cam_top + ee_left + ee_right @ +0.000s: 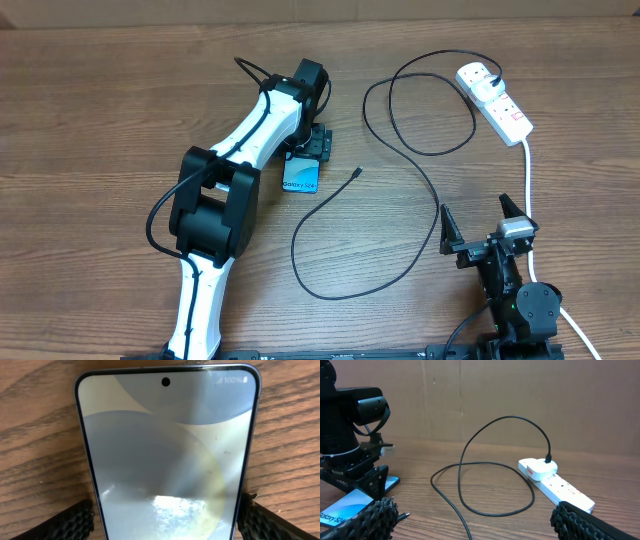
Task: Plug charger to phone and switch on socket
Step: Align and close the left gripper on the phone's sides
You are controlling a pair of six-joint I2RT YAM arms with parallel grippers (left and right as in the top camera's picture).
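Nearest the overhead camera is the left arm (pixel 215 205), reaching out so the left gripper (pixel 305 158) sits over the phone (pixel 300 178), which lies flat left of centre. The charger (pixel 400 146) loops loosely across the table (pixel 100 120). Its tip (pixel 357 173) lies free just beside the phone, and its plug (pixel 497 80) is at the socket (pixel 497 100), far right. The right gripper (pixel 478 222) waits above the table, fingers wide apart and empty.

Left wrist: the phone (pixel 167 450) fills the view between the fingers (pixel 65 522), which stand at its long edges. Whether they press it, I cannot tell. It looks stiff, light and glossy, probably slippery, so the edges are the place to hold, not the glass.

Right wrist: the right gripper (pixel 475 510) gapes. The tip (pixel 405 516) lies near the phone (pixel 350 507), with the socket (pixel 560 485) beyond. The charger seems limp and light, so pinch it just behind the tip.
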